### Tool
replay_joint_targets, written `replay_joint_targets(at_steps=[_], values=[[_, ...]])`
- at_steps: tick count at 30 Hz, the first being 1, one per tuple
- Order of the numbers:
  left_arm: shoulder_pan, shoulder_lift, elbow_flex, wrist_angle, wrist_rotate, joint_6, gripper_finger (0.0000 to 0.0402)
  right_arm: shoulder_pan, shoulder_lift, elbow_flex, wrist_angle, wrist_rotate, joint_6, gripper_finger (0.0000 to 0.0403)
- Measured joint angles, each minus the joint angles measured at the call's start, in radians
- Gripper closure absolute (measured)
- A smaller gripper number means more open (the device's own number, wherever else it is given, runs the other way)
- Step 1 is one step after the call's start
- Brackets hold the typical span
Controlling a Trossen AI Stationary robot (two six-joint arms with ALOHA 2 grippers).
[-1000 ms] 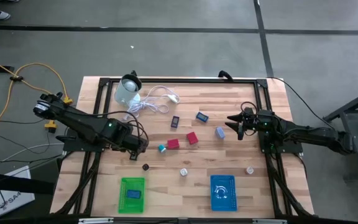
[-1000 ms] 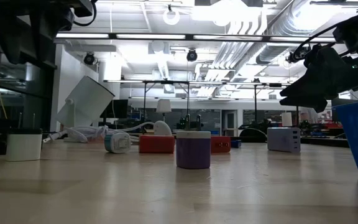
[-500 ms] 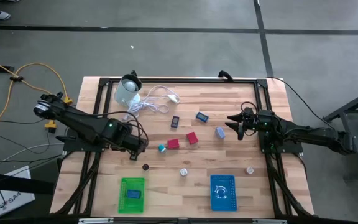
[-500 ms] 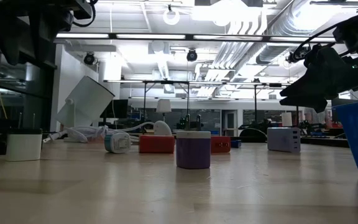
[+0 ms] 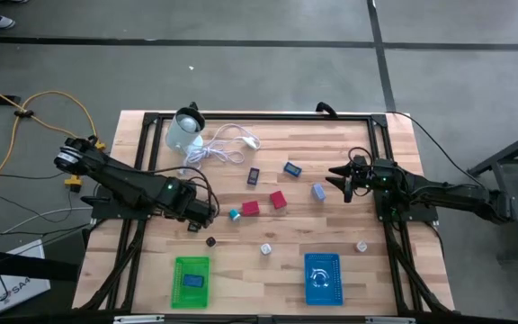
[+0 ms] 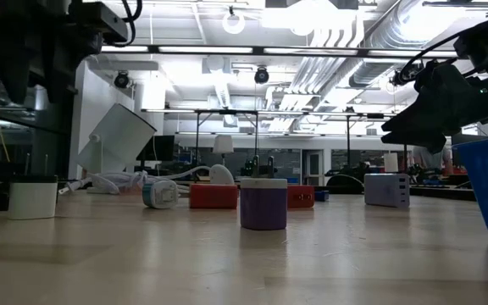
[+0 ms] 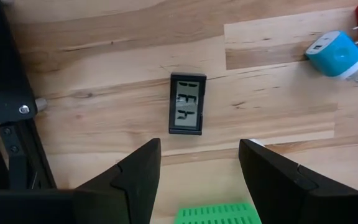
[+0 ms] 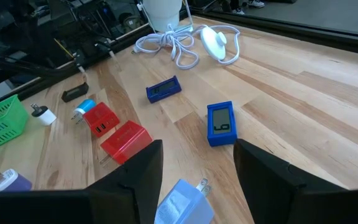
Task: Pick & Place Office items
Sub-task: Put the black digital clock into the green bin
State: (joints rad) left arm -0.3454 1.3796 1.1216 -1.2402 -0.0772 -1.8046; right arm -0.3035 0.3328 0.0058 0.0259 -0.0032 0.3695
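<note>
Left wrist view: left gripper [image 7: 197, 165] fingers apart, empty; black display [image 7: 186, 104] dead ahead at 12 o'clock, long axis along approach

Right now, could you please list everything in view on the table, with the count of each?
table: 1, pale wood
container: 1, white, far left corner
cable: 1, white, coiled beside container
displays: 3, two blue at centre, one black under left gripper
red chargers: 2, centre
pale blue charger: 1, by right gripper
plugs: 3, one cyan, two whitish, near side
round piece: 1, dark, near left
baskets: 2, green and blue, near edge
left gripper: open, above black display
right gripper: open, empty
</note>
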Motion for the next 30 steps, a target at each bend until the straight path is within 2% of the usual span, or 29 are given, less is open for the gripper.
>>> replay_joint_targets(at_steps=[8,18,30], values=[[0.000,-0.003,-0.156,0.194,0.021,-0.003,0.0192,0.000,0.000,0.000,0.000,0.000,0.000,0.0219],[0.000,-0.004,-0.272,0.334,0.024,-0.008,0.0192,0.000,0.000,0.000,0.000,0.000,0.000,0.0219],[0.000,0.003,-0.322,0.391,0.027,0.009,0.0192,0.000,0.000,0.000,0.000,0.000,0.000,0.0219]])
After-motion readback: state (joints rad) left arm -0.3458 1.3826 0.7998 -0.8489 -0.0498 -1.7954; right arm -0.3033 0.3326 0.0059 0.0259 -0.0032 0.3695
